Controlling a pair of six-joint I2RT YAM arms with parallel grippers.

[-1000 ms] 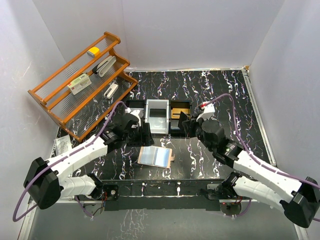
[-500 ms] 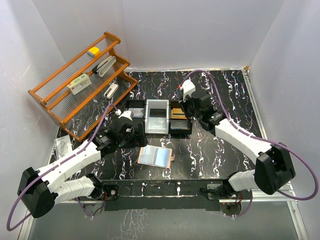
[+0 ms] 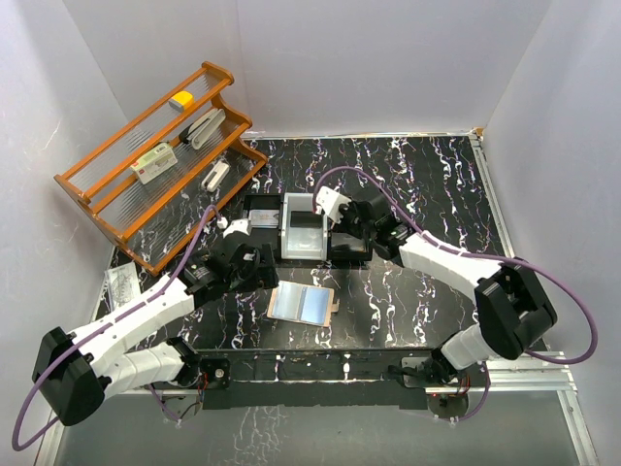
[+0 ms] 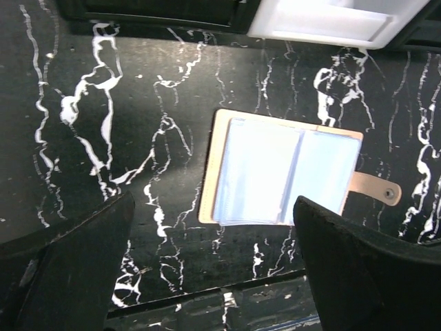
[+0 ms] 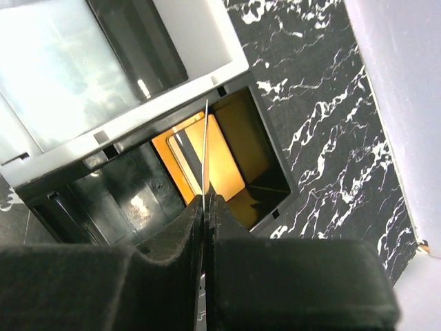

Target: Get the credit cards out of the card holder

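The right gripper holds a credit card over the tray; the card holder lies open on the table.
Clenched on the thin card, seen edge-on, it hangs above the tray's right compartment, where orange cards lie. The beige holder lies spread flat just in front of the tray's grey middle compartment; the left gripper, released, hangs in front of its left compartment.

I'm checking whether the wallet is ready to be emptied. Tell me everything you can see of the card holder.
The card holder lies open and flat on the black marbled table. Beige-tan leather edges frame two glossy, pale blue-grey inner faces split by a centre fold. Its snap tab, with a small stud, sticks out to one side. Only the table touches it.
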